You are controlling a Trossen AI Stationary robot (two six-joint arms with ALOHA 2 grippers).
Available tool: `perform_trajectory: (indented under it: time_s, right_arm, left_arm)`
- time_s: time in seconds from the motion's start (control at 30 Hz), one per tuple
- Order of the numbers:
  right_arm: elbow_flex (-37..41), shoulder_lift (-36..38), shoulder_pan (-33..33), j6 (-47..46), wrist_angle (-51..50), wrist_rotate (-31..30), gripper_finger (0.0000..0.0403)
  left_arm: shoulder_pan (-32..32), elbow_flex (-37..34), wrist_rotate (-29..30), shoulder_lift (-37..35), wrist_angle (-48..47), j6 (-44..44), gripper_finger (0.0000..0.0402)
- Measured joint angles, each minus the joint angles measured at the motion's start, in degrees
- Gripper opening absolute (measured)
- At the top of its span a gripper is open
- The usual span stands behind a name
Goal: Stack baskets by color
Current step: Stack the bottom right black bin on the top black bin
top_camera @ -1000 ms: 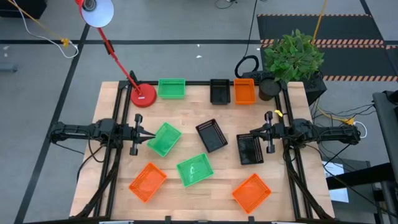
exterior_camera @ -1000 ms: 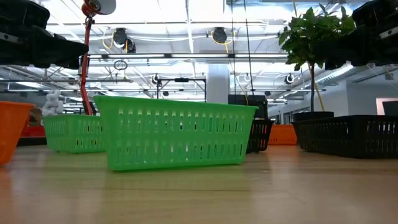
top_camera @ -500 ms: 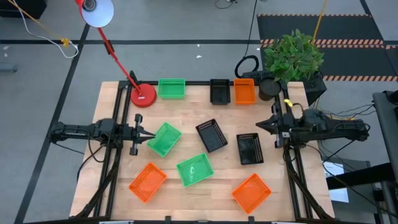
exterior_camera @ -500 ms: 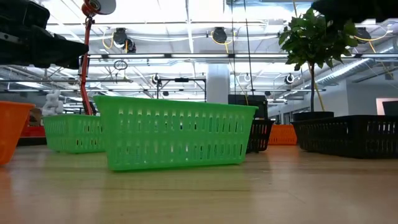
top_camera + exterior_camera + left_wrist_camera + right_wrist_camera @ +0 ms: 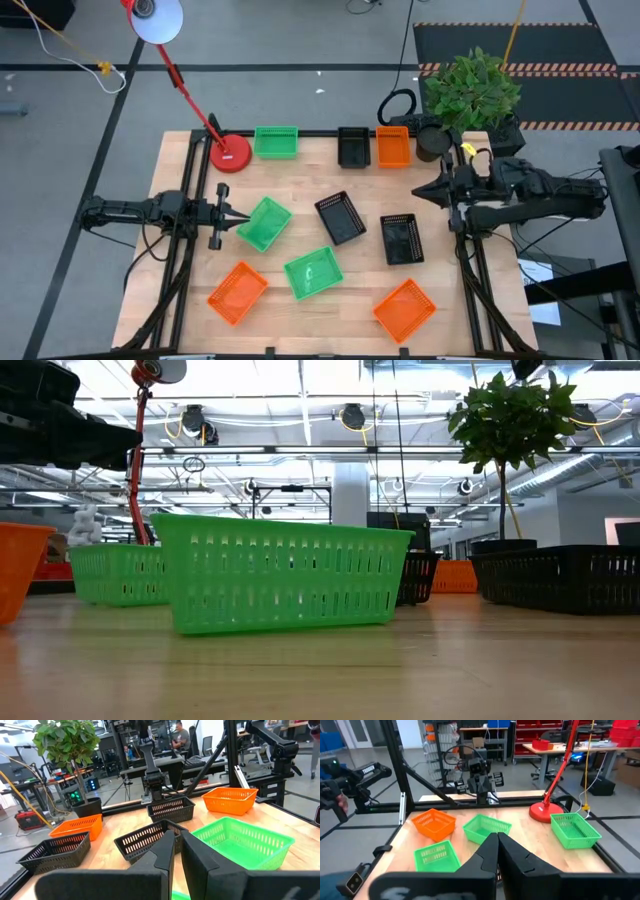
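Note:
Several baskets stand on their bottoms on the wooden table. Along the far edge are a green one, a black one and an orange one. Loose on the table are two green, two black and two orange. My left gripper waits level at the left, shut and empty, just short of the nearer green basket. My right gripper hangs high over the right side, shut and empty.
A red lamp base stands at the far left corner, its stem leaning out over the floor. A potted plant stands past the far right corner. Black frame rails run along the table's left and right sides. A person sits in the room beyond.
My right gripper has risen well above the table from beside the right-hand black basket, staying level and shut, and has rolled a little. In the low view it has gone out through the picture's top. No basket has moved.

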State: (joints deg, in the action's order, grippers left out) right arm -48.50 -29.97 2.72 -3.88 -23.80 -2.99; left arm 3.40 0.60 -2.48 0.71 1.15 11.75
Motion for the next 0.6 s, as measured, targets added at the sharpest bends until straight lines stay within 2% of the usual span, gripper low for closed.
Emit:
perform_trajectory:
  time_s: [0.2,0.43,0.6]
  right_arm:
    - [-3.0,-2.0,0.0,-2.6,-2.4,-4.5,0.0000]
    - [-4.9,-2.9,0.0,-4.0,-4.8,-4.5,0.0000]
    - [-4.9,-3.4,0.0,-4.8,-4.8,-4.5,0.0000]
  left_arm:
    - [0.0,0.0,0.0,0.0,0.0,-0.2,0.0035]
    - [0.0,0.0,0.0,0.0,0.0,-0.3,0.0035]
    - [-0.1,0.0,0.7,0.0,1.1,-6.3,0.0035]
